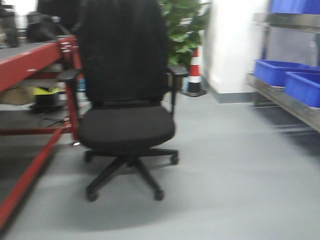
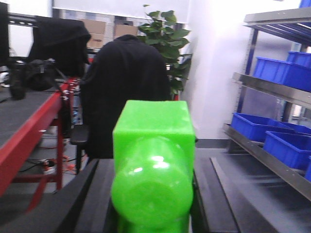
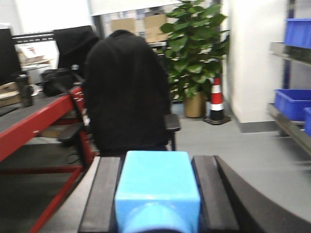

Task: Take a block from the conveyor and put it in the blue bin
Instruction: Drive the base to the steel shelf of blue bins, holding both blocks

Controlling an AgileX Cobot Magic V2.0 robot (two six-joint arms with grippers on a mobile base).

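My left gripper [image 2: 154, 167] is shut on a bright green block [image 2: 153, 145], held between its two dark fingers [image 2: 95, 194] in the left wrist view. My right gripper [image 3: 158, 167] is shut on a light blue block [image 3: 158, 187] in the right wrist view. Blue bins [image 1: 280, 72] stand on a metal shelf at the right, and also show in the left wrist view [image 2: 286, 145] and the right wrist view [image 3: 291, 104]. A dark grey flat top on a red frame [image 1: 30, 57] runs along the left; I cannot tell whether it is the conveyor. Neither gripper shows in the front view.
A black office chair [image 1: 125, 100] with a dark jacket over its back stands straight ahead on the grey floor. Behind it are a potted plant [image 1: 182, 25] and a red-and-white cone [image 1: 195, 70]. A white wall [image 1: 235, 45] stands beside the shelf.
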